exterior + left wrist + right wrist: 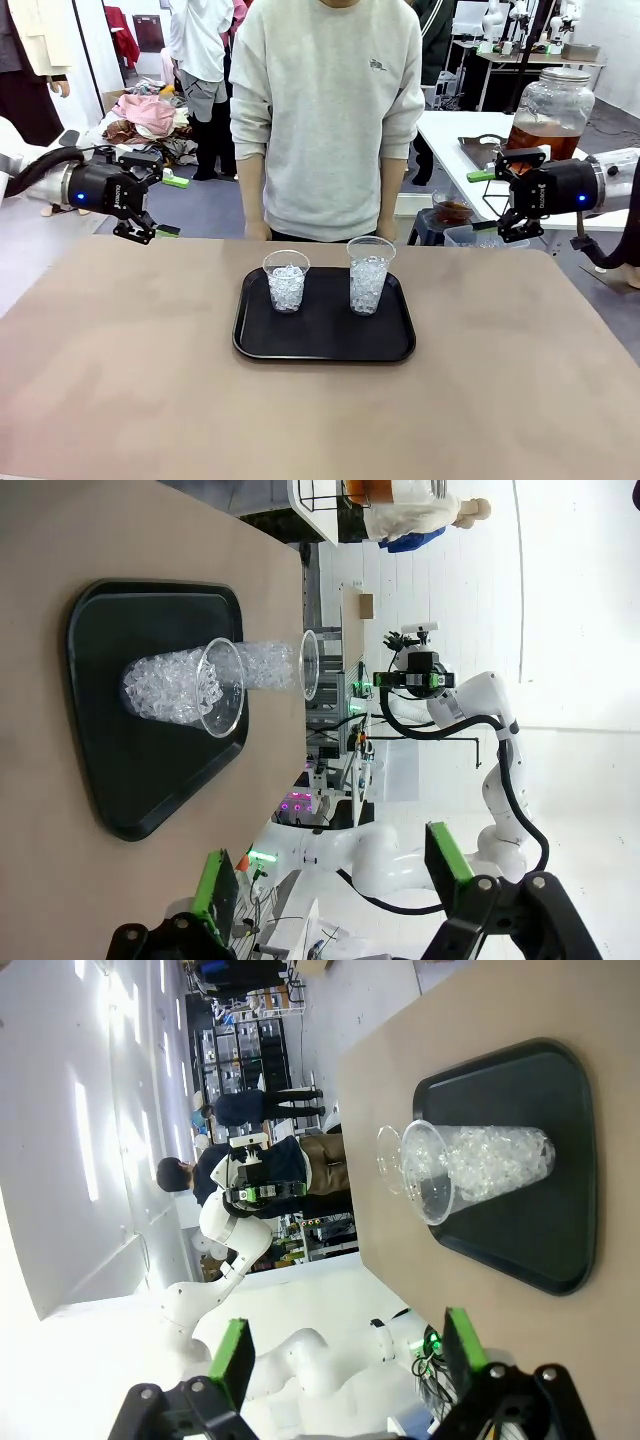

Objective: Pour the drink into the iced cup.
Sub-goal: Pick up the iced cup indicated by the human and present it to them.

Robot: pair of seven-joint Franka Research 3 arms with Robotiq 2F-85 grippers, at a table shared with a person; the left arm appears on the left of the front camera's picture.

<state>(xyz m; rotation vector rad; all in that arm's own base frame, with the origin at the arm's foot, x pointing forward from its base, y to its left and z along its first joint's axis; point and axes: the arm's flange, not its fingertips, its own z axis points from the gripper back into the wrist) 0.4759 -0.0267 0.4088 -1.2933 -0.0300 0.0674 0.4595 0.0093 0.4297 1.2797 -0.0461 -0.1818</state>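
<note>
So far nothing has been poured; the drink [560, 142], an amber-brown liquid, is in a large lidded glass jar [553, 100] on a white table [450, 130] well behind the bench [120, 380], beyond the right arm. Whether that jar is the vessel to pour from, I cannot tell; no smaller container of it stands on the bench. Two clear plastic cups hold only white ice, with no brown tint in either: a shorter iced cup [286, 282] and a taller iced cup [369, 277], near each other but apart, both upright on a black tray [250, 345] at the bench's middle. Which cup is meant is not evident. The left claw [155, 195] and right claw [505, 197] hang above the bench's far corners, well apart from the tray, both spread wide and grasping nothing. A person [330, 110] stands at the far edge, hands low by the bench. By my judgement the whole task is left: fetching the drink, then tipping it in. The sweatshirt [300, 60] bears a small chest emblem and the claw bodies carry pale lettering, all too small to read.
</note>
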